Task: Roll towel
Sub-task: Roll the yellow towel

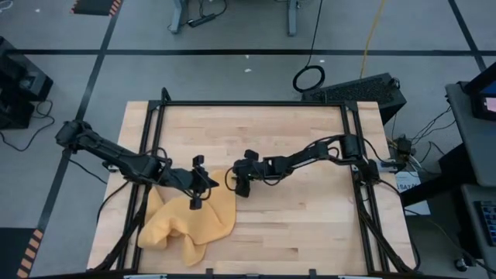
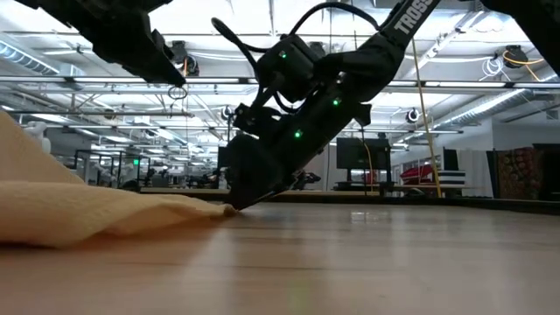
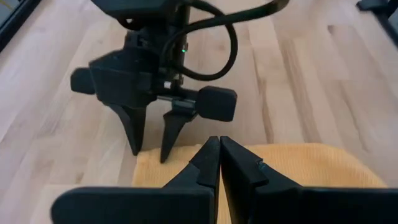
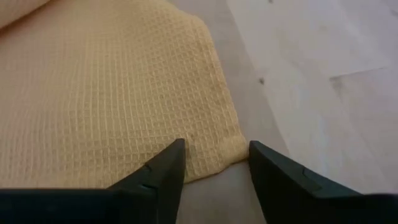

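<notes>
My orange-yellow towel [image 4: 106, 87], woven in a fine waffle grid with no print, lies on the pale, light-brown wooden tabletop [image 1: 310, 209] with plank grain, beneath my two dark, near-black grippers with green indicator lights.

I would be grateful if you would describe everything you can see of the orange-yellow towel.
The towel is a plain orange-yellow waffle-weave cloth, soft and unmarked. It lies crumpled and partly folded on the wooden table, near its front edge on the left arm's side. One rounded corner lies flat on the wood, between the fingers of the open right claw. The left claw, shut, hangs over it; it is not touching the cloth.
</notes>
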